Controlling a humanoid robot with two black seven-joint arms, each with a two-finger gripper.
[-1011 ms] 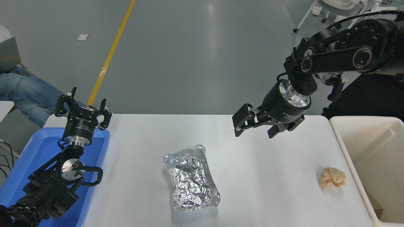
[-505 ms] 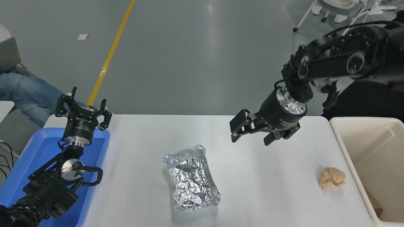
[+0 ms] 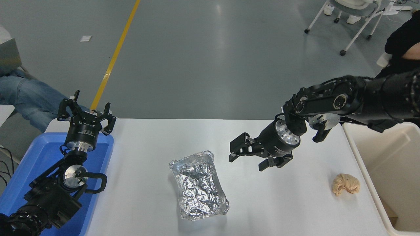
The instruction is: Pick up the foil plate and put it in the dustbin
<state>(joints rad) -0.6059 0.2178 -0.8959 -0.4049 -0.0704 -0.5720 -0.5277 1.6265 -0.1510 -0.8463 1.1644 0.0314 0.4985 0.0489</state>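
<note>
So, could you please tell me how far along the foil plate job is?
Nothing is finished: the foil plate lies on the table, untouched. In hand: the right pincer hangs open just right of the plate's far end. The left pincer is parked over the blue tray. Left: grasp, carry and drop into the dustbin.

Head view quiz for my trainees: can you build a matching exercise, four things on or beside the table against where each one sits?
Things:
1. foil plate
2. dustbin
3. food piece
4. blue tray

Places:
A. at the table's right edge
B. at the table's left edge, under the parked left gripper
C. on the table's middle, near side
D. on the table, just left of the dustbin

Pairs: 1-C, 2-A, 3-D, 4-B
</note>
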